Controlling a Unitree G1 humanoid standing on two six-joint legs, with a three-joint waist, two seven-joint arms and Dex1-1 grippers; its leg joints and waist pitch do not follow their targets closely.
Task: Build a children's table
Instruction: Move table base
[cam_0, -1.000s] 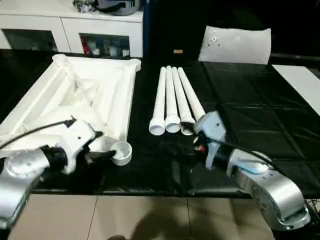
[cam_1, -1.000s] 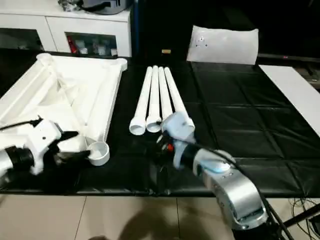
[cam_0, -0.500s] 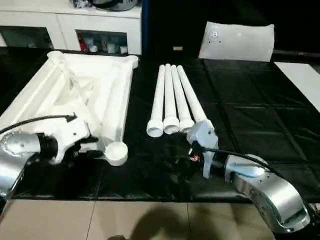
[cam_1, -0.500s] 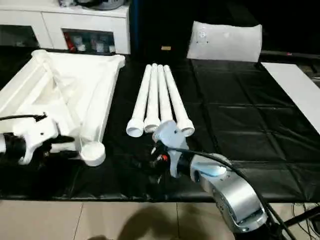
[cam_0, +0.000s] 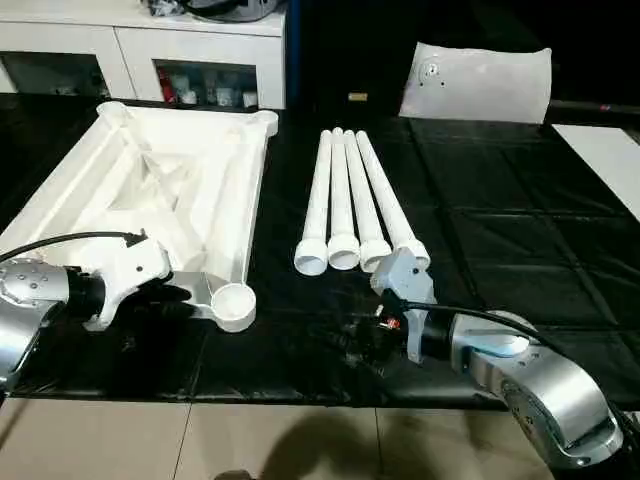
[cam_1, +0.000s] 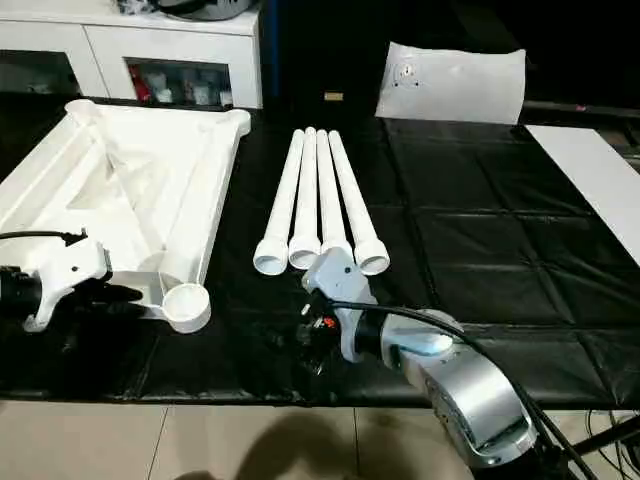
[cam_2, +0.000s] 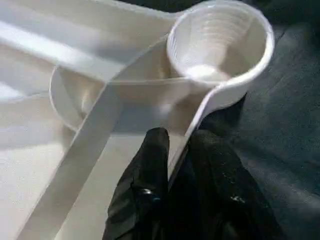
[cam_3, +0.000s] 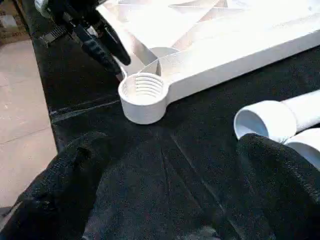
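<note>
Four white tapered plastic legs (cam_0: 356, 205), long axes running away from robot, wide ends just ahead of spread-fingered right gripper (cam_3: 165, 200); left gripper (cam_2: 175, 165) pinching rim of upturned white ribbed square top (cam_0: 170, 190) by near corner socket (cam_0: 232, 304).

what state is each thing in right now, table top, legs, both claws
table top: upside down on the black mat, ribbed underside up, corner sockets empty
near corner socket: open, threaded inside, no leg in it
four legs: lying side by side on the mat, none fitted
left claw: shut on the table top's edge wall by the near socket
right claw: open, empty, hovering over the mat
</note>
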